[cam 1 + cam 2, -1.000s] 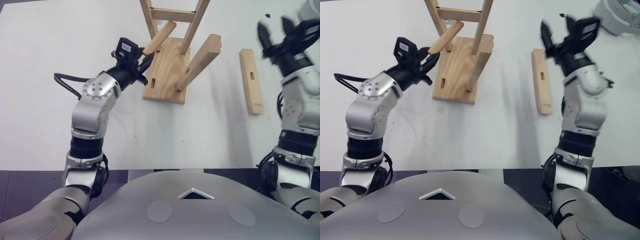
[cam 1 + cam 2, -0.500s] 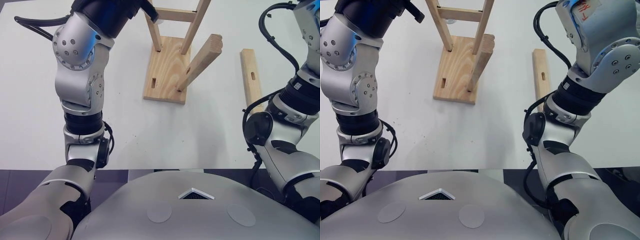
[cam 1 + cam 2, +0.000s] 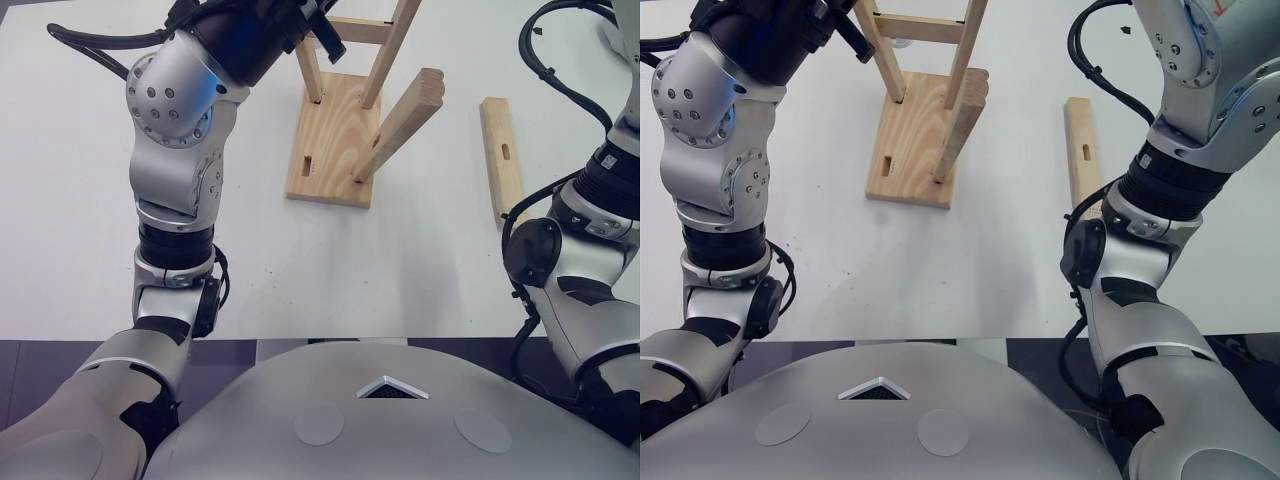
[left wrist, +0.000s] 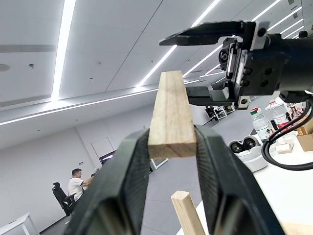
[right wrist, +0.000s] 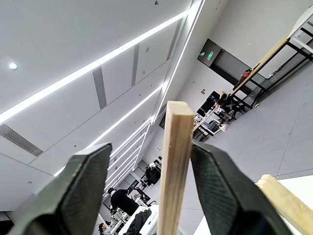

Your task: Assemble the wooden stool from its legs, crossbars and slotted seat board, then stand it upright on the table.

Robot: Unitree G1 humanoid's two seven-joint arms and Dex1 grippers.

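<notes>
a white table (image 3: 300, 270) lies in front, with dark floor (image 3: 30, 354) past its near edge. overhead, a white panelled ceiling (image 4: 112, 44) carries long light strips (image 4: 64, 39). pale walls (image 4: 44, 161) close a large room with a grey floor (image 5: 288, 147), black-framed desks (image 5: 292, 45) and what may be an office chair (image 4: 57, 193) far off. a few bottles (image 4: 259, 126) stand on a far tabletop

Seat board (image 3: 328, 145) lies flat. At its far end stand a left leg (image 3: 309, 75), with the left gripper (image 3: 316, 27) well above it, and a right leg (image 3: 385, 50), a crossbar (image 3: 350, 30) between them. A third leg (image 3: 402, 122) leans at its right side; a fourth leg (image 3: 502, 160) lies farther right.
</notes>
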